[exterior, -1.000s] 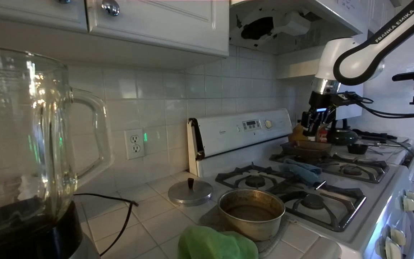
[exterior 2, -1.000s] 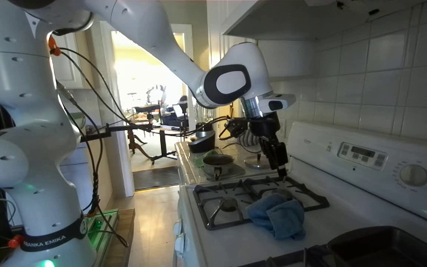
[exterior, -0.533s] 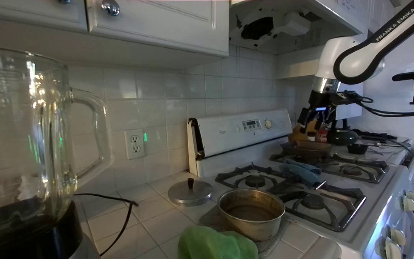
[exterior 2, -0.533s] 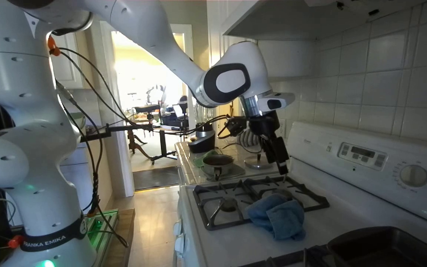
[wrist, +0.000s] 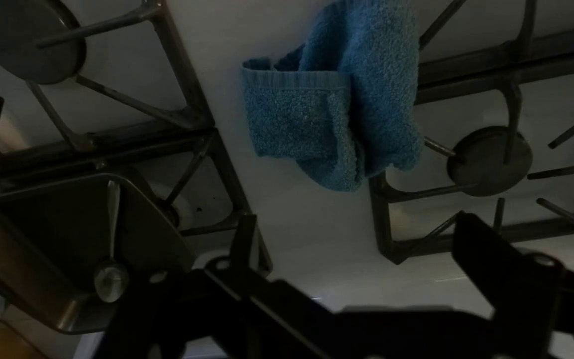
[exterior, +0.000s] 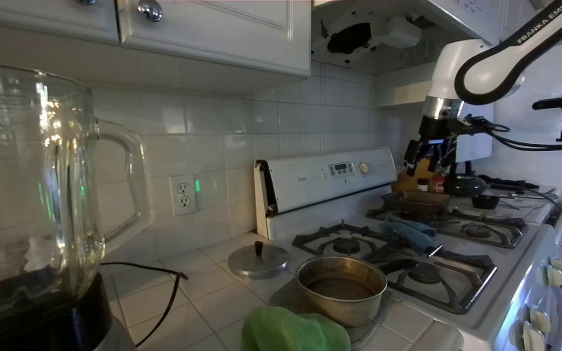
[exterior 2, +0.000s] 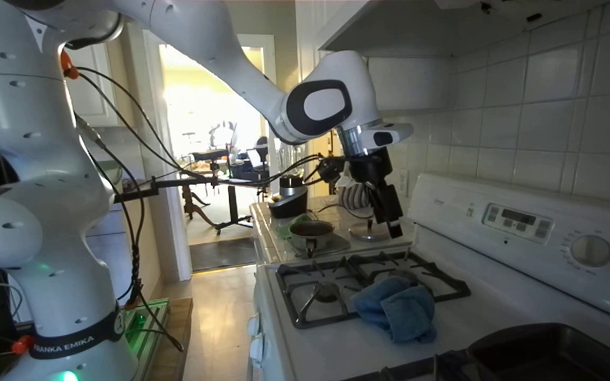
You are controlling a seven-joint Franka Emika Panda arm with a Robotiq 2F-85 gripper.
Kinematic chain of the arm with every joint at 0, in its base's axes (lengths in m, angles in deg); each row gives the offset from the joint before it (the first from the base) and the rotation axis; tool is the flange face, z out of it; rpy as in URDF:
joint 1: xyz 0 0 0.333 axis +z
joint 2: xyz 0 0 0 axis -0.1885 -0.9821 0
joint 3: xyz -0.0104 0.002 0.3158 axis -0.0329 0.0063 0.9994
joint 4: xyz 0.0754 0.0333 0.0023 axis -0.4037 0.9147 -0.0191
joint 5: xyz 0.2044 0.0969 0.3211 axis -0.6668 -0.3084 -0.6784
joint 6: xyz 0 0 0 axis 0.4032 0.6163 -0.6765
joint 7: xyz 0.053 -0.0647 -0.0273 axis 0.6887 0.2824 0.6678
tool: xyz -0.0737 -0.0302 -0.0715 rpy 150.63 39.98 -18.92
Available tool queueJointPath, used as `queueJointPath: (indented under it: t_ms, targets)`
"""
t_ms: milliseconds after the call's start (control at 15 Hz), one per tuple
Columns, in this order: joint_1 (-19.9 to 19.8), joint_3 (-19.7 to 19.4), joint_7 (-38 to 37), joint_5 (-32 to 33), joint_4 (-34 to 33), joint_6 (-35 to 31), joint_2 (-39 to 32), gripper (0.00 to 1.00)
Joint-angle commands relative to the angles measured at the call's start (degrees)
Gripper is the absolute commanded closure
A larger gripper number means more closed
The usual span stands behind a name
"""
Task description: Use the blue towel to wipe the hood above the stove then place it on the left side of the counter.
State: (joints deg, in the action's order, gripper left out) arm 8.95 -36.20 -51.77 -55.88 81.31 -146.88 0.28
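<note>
The blue towel (exterior: 410,231) lies crumpled on the white stove top, partly over a burner grate. It also shows in the other exterior frame (exterior 2: 397,309) and in the wrist view (wrist: 327,99), above the space between my fingers. My gripper (exterior: 421,168) is open and empty, in the air above the stove near its back panel. The wrist view shows its two fingers wide apart (wrist: 359,229) with only stove top between them. The hood (exterior 2: 389,32) hangs above the stove; its underside shows in an exterior view (exterior: 388,48). The tiled counter (exterior: 203,297) lies beside the stove.
A metal pot (exterior: 342,292), a lid (exterior: 258,261), a green cloth (exterior: 293,331) and a glass blender (exterior: 32,195) stand on the counter. A dark baking pan (exterior 2: 559,349) with a spoon (wrist: 111,279) sits on another grate. The stove's back panel (exterior 2: 527,227) rises behind.
My gripper's fingers have spread apart since one second ago. The arm has then risen a little and drawn back slightly from the stove's back panel. The towel has not moved.
</note>
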Motion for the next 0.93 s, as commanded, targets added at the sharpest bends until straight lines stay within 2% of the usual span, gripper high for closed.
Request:
queueJointPath:
  t_ms: [0, 533, 867]
  targets:
    - [0.22, 0.75, -2.01, 0.17, -0.12, 2.96, 1.53, 0.00]
    - [0.43, 0.67, 0.36, -1.61, -2.45, 1.73, -6.31, 0.00]
    - [0.45, 0.60, 3.45, -5.77, -4.78, 1.18, -11.43, 0.00]
